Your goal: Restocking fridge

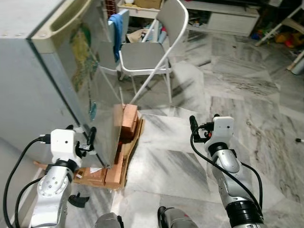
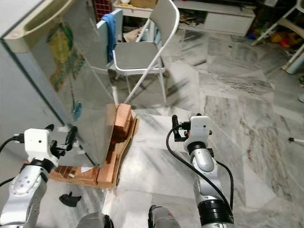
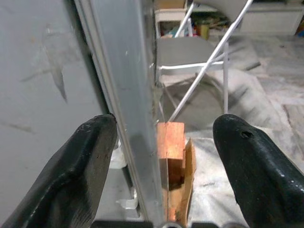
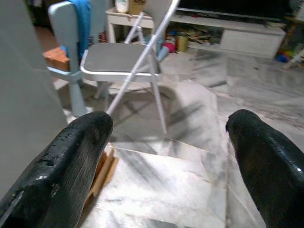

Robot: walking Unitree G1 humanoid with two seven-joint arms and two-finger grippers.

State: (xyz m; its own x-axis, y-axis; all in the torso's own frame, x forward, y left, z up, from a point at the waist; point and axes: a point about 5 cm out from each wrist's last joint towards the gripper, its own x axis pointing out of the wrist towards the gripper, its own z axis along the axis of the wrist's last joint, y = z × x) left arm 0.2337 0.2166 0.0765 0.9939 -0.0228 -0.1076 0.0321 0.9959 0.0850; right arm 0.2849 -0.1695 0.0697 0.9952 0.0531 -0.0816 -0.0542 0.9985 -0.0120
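Note:
The grey fridge [image 1: 23, 85] stands at my left on wooden blocks, its shiny door [image 1: 95, 71] carrying stickers and facing right. My left gripper [image 1: 81, 133] is open low at the door's front corner. In the left wrist view the door's edge [image 3: 128, 95] runs between the two black fingers [image 3: 85, 161], one on each side, and I cannot tell whether they touch it. My right gripper [image 1: 203, 121] hangs open over the marble floor to the right of the fridge, with nothing between its fingers [image 4: 71, 156].
Wooden blocks [image 1: 128, 121] and a board [image 1: 116, 171] lie under and beside the fridge. A white folding chair [image 1: 147, 54] stands behind, with a blue cloth [image 1: 115, 33] on another chair. A small black piece [image 1: 78, 200] lies on the floor. Low white shelving [image 1: 228, 19] lines the back.

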